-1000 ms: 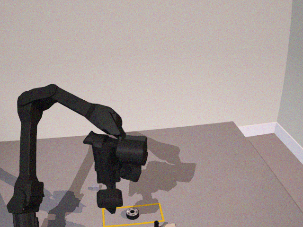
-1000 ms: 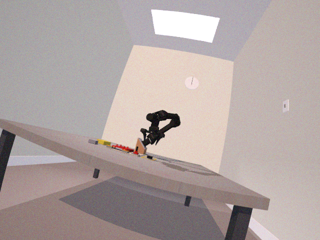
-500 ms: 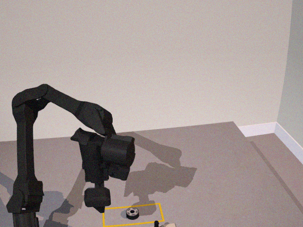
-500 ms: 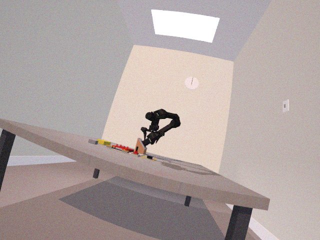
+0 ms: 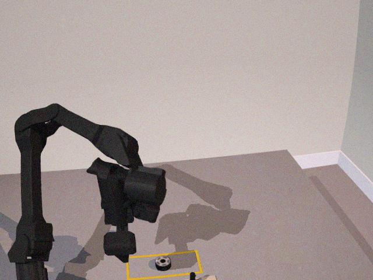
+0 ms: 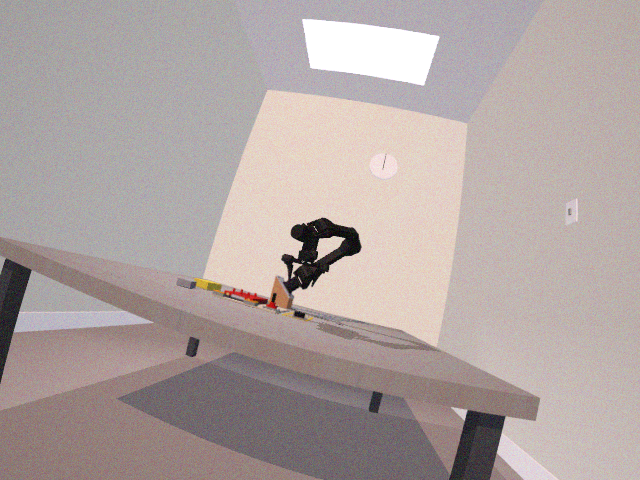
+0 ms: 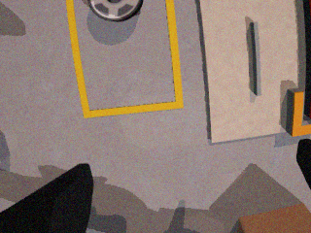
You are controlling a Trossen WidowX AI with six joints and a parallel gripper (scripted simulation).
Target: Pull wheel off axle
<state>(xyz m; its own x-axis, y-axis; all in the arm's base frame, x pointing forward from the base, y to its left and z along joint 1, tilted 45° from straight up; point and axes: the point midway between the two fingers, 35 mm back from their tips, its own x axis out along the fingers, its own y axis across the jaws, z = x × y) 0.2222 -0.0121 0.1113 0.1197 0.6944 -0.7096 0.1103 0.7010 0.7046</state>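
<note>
The wheel (image 5: 163, 267) (image 6: 299, 314) (image 7: 116, 15), black with a grey spoked face, lies flat on the table inside the yellow outline (image 5: 199, 262) (image 7: 133, 109). In the wrist view it is cut off by the top edge. My gripper (image 5: 122, 259) (image 7: 200, 163) is open and empty, above the table to the left of the wheel in the top view, apart from it. A black post (image 5: 192, 275) with red at its foot, seemingly the axle, shows at the bottom edge of the top view, with no wheel on its visible top.
A pale board (image 7: 228, 73) with a dark narrow strip lies beside the outline. An orange bracket (image 7: 297, 130) and a brown upright block (image 6: 282, 295) (image 7: 277, 222) stand near it. Red toothed pieces (image 6: 248, 296), a yellow block (image 6: 207, 284) and a grey block (image 6: 186, 283) lie farther along.
</note>
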